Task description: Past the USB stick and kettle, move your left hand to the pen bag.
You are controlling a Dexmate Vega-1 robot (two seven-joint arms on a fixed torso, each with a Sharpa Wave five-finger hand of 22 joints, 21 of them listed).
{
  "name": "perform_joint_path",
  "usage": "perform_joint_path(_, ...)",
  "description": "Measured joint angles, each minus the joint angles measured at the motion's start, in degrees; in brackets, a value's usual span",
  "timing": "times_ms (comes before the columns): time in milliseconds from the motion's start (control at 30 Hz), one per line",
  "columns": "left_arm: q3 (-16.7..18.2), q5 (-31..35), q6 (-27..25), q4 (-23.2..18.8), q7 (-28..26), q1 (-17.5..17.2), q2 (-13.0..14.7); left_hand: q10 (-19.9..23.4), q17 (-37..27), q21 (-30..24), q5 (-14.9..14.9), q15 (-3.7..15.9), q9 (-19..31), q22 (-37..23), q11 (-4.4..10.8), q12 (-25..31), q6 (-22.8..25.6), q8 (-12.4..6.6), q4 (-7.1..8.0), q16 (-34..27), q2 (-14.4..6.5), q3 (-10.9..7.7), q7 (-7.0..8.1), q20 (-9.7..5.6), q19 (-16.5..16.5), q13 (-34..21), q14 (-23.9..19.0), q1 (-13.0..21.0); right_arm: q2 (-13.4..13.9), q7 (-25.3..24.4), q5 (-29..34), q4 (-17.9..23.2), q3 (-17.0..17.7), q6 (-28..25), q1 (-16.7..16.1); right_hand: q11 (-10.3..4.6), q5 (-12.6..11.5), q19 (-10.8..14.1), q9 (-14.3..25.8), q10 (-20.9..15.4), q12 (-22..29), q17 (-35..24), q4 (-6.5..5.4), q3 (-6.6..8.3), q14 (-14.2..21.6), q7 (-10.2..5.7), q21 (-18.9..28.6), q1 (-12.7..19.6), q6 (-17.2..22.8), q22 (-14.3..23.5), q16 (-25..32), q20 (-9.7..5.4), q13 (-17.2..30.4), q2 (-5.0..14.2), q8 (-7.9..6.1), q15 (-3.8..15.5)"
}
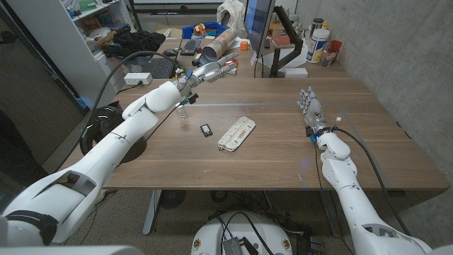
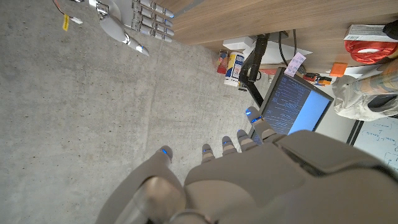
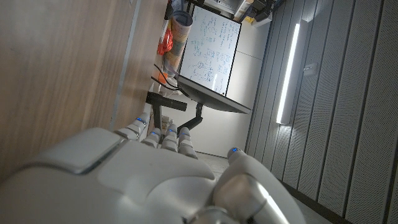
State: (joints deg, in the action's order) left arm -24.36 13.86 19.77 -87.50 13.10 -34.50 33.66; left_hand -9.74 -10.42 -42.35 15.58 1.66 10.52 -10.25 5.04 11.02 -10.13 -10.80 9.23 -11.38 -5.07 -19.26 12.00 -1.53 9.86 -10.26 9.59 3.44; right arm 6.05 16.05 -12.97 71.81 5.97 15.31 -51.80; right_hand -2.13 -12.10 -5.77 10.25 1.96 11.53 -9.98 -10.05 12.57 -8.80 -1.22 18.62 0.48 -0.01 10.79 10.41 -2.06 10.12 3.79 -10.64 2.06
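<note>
left arm (image 1: pixel 134 124) runs from the lower left of the head view up toward the upper middle. left hand (image 1: pixel 211 70) sits raised over the far part of the table (image 1: pixel 283 152), fingers stretched out and apart, nothing in it. the left wrist view shows the same hand (image 2: pixel 261 168) with fingers extended, empty, a monitor (image 2: pixel 292 106) beyond them.

usb stick (image 1: pixel 205 129) lies on the table at frame centre-left. pen bag (image 1: pixel 236 133), pale and oblong, lies just right of it, near but apart, set diagonally. both are well below the left hand in the frame. kettle: cannot pick it out in the clutter along the top.

right hand (image 1: pixel 310 108) is at middle right, held on edge above the table, fingers straight and slightly apart, holding nothing. right wrist view shows its back (image 3: pixel 143 180), fingers extended.
</note>
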Motion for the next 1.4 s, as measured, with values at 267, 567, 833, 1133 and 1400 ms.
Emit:
perform_joint_path(267,-0.6,2.6,0.2,-1.4,0.0,0.0,0.5,0.0,0.0,0.5,0.0,0.00,0.0,0.0,-0.01,0.0,0.0,0.00,0.01,0.0,0.0,-0.01,-0.01,0.00,0.0,0.0,0.0,0.0,0.2,0.0,0.0,0.2,0.0,0.2,-0.3,0.00,0.0,0.0,0.0,0.0,0.0,0.0,0.00,0.00,0.0,0.00,0.0,0.0,0.0,0.0,0.0,0.00,0.0,0.00,0.00,0.00)
perform_joint_path(567,-0.9,3.7,0.2,-2.2,0.8,-0.1,0.8,0.0,0.0,0.5,0.0,0.00,0.0,0.0,-0.02,0.0,0.0,0.00,0.01,0.0,-0.3,-0.01,-0.01,0.00,0.0,0.0,0.0,0.3,0.3,0.0,-0.2,0.4,0.1,0.4,-0.6,0.00,0.0,0.0,0.0,0.0,0.0,0.0,0.00,0.00,0.0,0.00,0.0,0.0,0.0,0.0,0.0,0.00,0.0,0.00,0.00,0.00)
perform_joint_path(833,-1.4,4.4,0.0,-2.8,2.2,0.0,1.1,0.0,0.0,0.8,0.4,0.00,0.0,0.0,0.43,0.0,0.3,0.00,0.02,0.0,-0.3,-0.01,0.31,0.00,0.0,0.0,0.0,0.3,0.5,0.0,-0.2,0.5,0.2,0.5,-0.7,0.00,0.0,0.0,0.0,0.0,0.0,0.0,0.00,0.00,0.0,0.00,-0.4,0.0,0.0,0.0,0.0,0.00,0.0,0.00,0.00,0.00)
perform_joint_path(1133,-1.9,5.1,-0.4,-3.4,3.5,0.2,1.5,0.0,0.0,1.0,0.4,0.00,0.0,0.0,0.42,0.0,0.3,0.00,-0.22,0.0,-0.5,-0.25,0.30,0.00,0.0,0.0,0.0,0.5,0.6,0.0,-0.3,0.7,0.2,0.5,-1.0,0.00,0.0,0.0,0.0,0.0,0.0,0.0,0.00,0.00,0.0,0.00,-0.4,0.0,0.0,0.0,0.0,0.00,0.0,0.00,0.00,0.00)
perform_joint_path(1400,-2.3,6.5,-0.8,-4.5,4.5,0.3,2.0,-0.2,0.0,1.3,0.4,0.00,0.0,-0.3,0.62,0.0,0.3,0.00,-0.22,0.0,-0.5,-0.25,0.30,0.00,0.0,0.0,0.0,1.0,0.6,0.0,-0.4,0.9,0.4,0.6,-1.3,0.00,0.0,0.0,0.0,0.0,0.0,0.0,0.00,0.00,0.0,0.00,-0.4,0.0,0.0,0.0,0.0,0.00,0.0,0.00,0.00,0.00)
